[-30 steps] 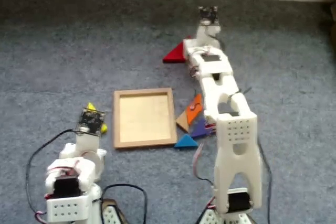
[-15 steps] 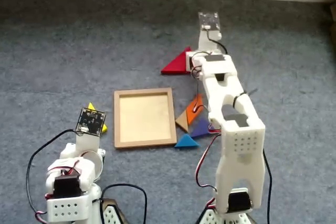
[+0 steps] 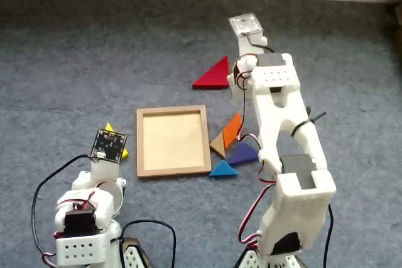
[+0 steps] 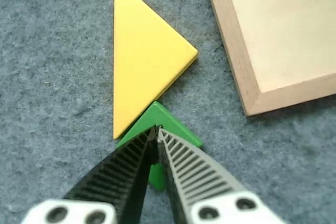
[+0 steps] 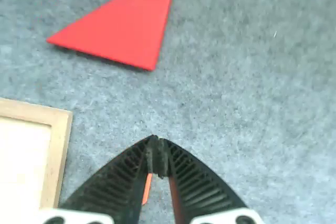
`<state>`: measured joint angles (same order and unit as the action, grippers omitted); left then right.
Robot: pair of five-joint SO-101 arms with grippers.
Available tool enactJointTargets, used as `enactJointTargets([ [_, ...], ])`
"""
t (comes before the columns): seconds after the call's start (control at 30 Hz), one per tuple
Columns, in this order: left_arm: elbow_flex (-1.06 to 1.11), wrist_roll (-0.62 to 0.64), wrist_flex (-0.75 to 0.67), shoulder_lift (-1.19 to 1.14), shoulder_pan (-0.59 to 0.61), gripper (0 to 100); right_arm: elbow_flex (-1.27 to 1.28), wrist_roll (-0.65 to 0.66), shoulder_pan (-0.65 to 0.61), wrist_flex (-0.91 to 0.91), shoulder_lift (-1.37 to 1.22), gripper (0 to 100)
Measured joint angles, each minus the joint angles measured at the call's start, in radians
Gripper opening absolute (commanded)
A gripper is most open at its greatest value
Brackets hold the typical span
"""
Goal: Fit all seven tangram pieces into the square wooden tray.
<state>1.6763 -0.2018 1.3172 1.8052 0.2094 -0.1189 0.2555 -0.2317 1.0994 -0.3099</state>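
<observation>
The square wooden tray lies empty at the middle of the carpet. A red triangle lies beyond it. Orange, tan, purple and blue pieces cluster at the tray's right side. At its left a yellow triangle touches a green piece. My left gripper is shut, its tips over the green piece. My right gripper is shut above bare carpet, between the red triangle and a tray corner. A sliver of orange shows beneath it.
The right arm stretches over the carpet to the right of the tray, above part of the piece cluster. The left arm sits folded at the near left. Open grey carpet surrounds the tray on the far and left sides.
The right arm has lifted and drawn back toward the right, uncovering the whole red triangle. The left arm and the other pieces have not moved.
</observation>
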Motion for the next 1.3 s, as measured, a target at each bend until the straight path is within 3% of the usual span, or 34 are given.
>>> enactJointTargets([
  [0.2,0.0,0.0,0.0,0.0,0.0,2,0.046,-0.072,-0.084,-0.112,0.009,0.6],
  [0.5,0.0,0.0,0.0,0.0,0.0,2,0.23,-0.126,-0.117,-0.592,-0.041,0.6],
  [0.63,0.0,0.0,0.0,0.0,0.0,2,0.269,-0.129,-0.12,-0.712,-0.097,0.6],
  [0.83,0.0,0.0,0.0,0.0,0.0,2,0.269,-0.129,-0.114,-0.717,-0.15,0.6],
  [1.1,0.0,0.0,0.0,0.0,0.0,2,0.245,-0.133,-0.075,-0.422,-0.146,0.6],
  [1.3,0.0,0.0,0.0,0.0,0.0,2,0.262,-0.133,-0.069,-0.356,-0.104,0.5],
])
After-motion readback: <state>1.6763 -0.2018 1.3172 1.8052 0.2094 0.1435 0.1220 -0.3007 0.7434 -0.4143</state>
